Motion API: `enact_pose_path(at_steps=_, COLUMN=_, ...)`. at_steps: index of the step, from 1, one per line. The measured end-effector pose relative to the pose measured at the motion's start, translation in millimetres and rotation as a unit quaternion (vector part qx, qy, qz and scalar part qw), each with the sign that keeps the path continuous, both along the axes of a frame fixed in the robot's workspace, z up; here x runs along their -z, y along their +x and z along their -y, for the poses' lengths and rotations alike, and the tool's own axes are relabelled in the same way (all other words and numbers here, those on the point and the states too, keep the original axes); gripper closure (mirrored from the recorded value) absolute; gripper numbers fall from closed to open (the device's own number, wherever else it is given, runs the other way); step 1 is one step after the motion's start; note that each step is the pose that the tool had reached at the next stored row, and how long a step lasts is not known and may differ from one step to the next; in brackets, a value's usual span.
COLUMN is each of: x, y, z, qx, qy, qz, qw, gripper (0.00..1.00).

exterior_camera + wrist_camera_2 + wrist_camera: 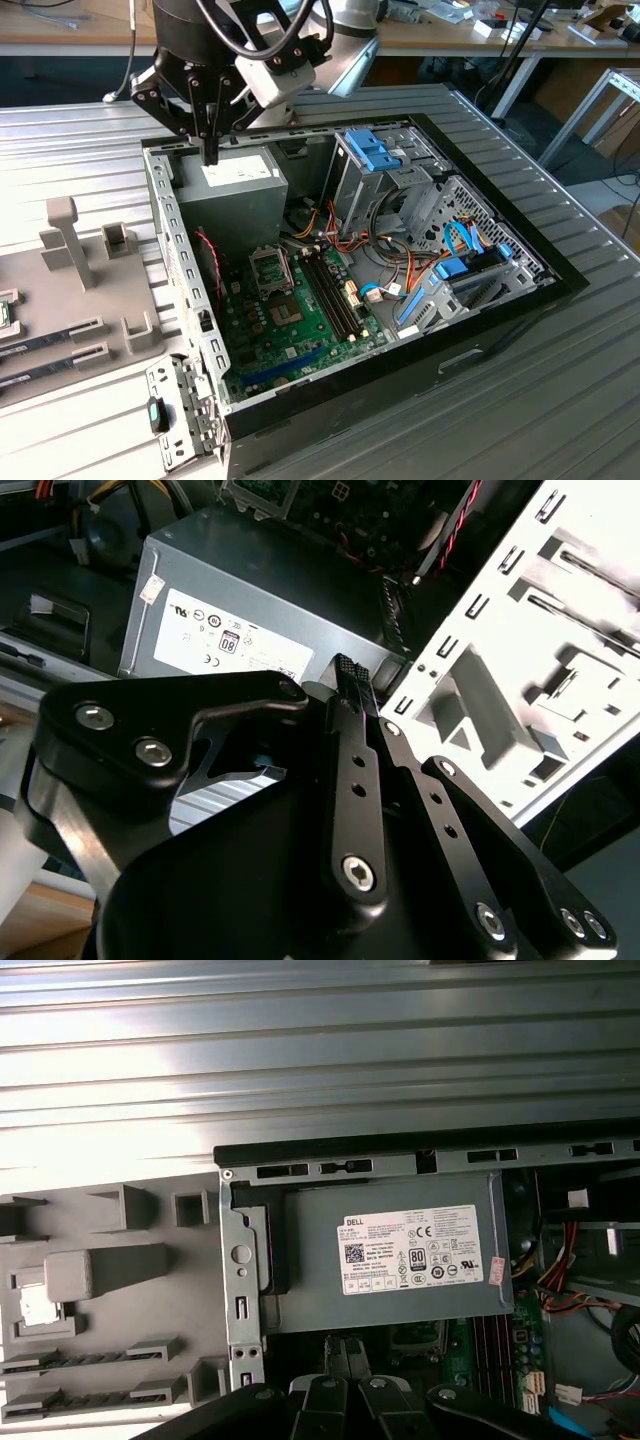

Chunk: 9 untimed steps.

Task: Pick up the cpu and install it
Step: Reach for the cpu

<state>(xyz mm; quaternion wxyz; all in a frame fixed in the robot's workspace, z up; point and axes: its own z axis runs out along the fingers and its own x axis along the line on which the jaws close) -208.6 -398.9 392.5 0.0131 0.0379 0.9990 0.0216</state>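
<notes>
Hovering above the power supply (225,195), the gripper (210,150) has its fingers pressed together with nothing between them — the cpu (32,1305) looks to sit in the gray tray (190,1295) beside the computer case (165,230), so picking up and installing both seem undone.

White printed label (418,1250) on grey power supply (310,1220); rows of certification symbols; small sticker (493,1272) at label's corner

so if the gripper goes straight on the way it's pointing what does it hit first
Most likely the grey power supply inside the computer case: the gripper points down over its labelled top, near the edge. Depth is unclear, so it could slip just past that edge.
</notes>
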Motion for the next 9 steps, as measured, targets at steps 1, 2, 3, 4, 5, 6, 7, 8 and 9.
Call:
enact_pose_path(at_steps=1, x=0.0, y=-0.8, z=0.0, qx=0.0, qy=0.0, qz=0.0, qw=1.0, gripper=0.89)
enact_pose_path(at_steps=2, x=0.0, y=-0.9, z=0.0, qx=0.0, qy=0.0, qz=0.0, qw=1.0, gripper=0.89)
enact_pose_path(at_steps=3, x=0.0, y=-1.0, z=0.0, qx=0.0, qy=0.0, qz=0.0, qw=1.0, gripper=0.89)
enact_pose_path(at_steps=4, x=0.0, y=-1.2, z=0.0, qx=0.0, qy=0.0, qz=0.0, qw=1.0, gripper=0.89)
enact_pose_path(at_steps=5, x=0.0, y=-1.4, z=0.0, qx=0.0, qy=0.0, qz=0.0, qw=1.0, gripper=0.89)
enact_pose_path(at_steps=6, x=0.0, y=-1.6, z=0.0, qx=0.0, qy=0.0, qz=0.0, qw=1.0, gripper=0.89)
enact_pose_path(at_steps=7, x=0.0, y=-1.8, z=0.0, qx=0.0, qy=0.0, qz=0.0, qw=1.0, gripper=0.89)
enact_pose_path(at_steps=8, x=0.0, y=-2.0, z=0.0, qx=0.0, qy=0.0, qz=0.0, qw=1.0, gripper=0.89)
enact_pose_path(at_steps=9, x=0.0, y=-2.1, z=0.0, qx=0.0, qy=0.0, qz=0.0, qw=1.0, gripper=0.89)
